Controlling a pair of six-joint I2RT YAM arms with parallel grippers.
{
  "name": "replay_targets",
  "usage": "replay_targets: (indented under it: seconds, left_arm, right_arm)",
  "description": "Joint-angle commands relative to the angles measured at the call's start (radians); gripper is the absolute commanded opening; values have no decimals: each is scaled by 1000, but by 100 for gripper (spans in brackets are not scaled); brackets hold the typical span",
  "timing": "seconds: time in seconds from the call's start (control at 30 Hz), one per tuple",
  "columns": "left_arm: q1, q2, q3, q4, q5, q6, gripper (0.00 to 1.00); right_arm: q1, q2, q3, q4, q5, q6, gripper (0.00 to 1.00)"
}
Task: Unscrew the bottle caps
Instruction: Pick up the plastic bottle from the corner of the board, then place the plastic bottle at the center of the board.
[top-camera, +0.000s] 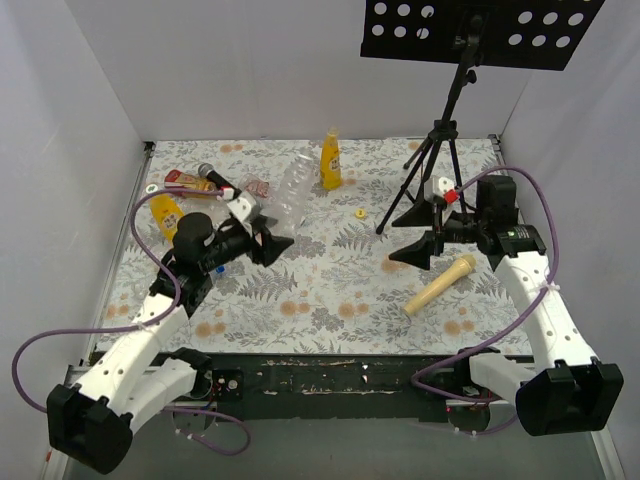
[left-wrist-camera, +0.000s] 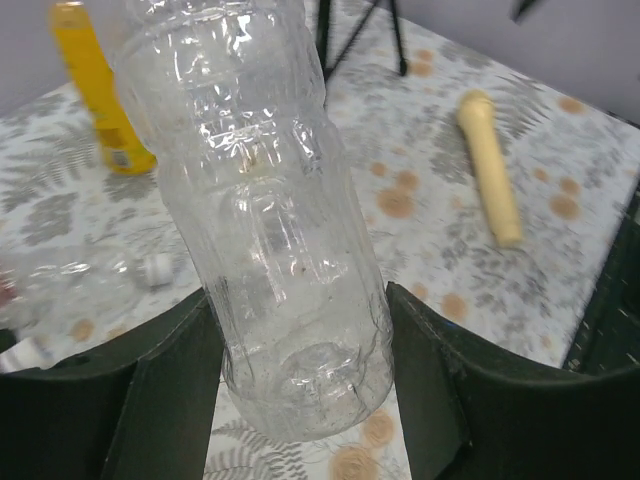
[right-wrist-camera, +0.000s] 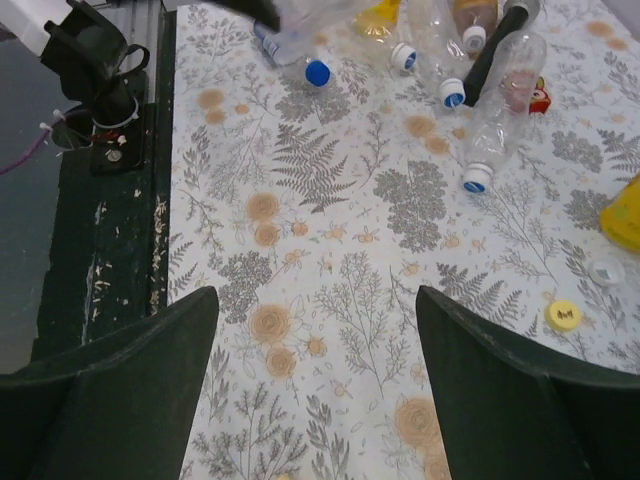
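My left gripper (top-camera: 272, 232) (left-wrist-camera: 298, 300) is shut on the base of a clear plastic bottle (top-camera: 290, 192) (left-wrist-camera: 270, 200), a finger pressed on each side. The bottle points away from the wrist and its neck and cap are out of view. My right gripper (top-camera: 412, 252) (right-wrist-camera: 315, 300) is open and empty above bare patterned table. A loose yellow cap (top-camera: 359, 213) (right-wrist-camera: 564, 316) and a white cap (right-wrist-camera: 606, 270) lie on the table. A yellow bottle (top-camera: 330, 160) (left-wrist-camera: 100, 90) stands at the back. Several clear capped bottles (right-wrist-camera: 495, 130) lie at the left.
A black microphone (top-camera: 215, 180) (right-wrist-camera: 495, 50) lies among the bottles. A tan cone-shaped stick (top-camera: 440, 285) (left-wrist-camera: 490, 165) lies near the right gripper. A tripod stand (top-camera: 440, 160) rises at the back right. An orange bottle (top-camera: 165, 215) and a red-labelled one (top-camera: 185, 180) lie far left.
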Motion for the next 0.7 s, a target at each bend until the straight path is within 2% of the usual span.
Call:
replay_targets:
  seconds: [0.0, 0.07, 0.2, 0.33, 0.67]
  left_arm:
    - [-99, -78, -103, 140, 192, 51, 15]
    - [-168, -72, -112, 156, 164, 44, 15]
    - [-277, -38, -114, 191, 121, 40, 14]
    - [-346, 8, -109, 223, 92, 34, 14]
    - [-401, 76, -85, 277, 72, 32, 14]
  right_arm:
    - [9, -91, 6, 547, 103, 798, 87]
    - [30, -70, 40, 628, 181, 976, 89]
    - [102, -8, 144, 536, 385, 1149, 90]
    - [147, 7, 126, 604, 364, 1279, 91]
    - [216, 33, 60, 642, 333, 1347, 91]
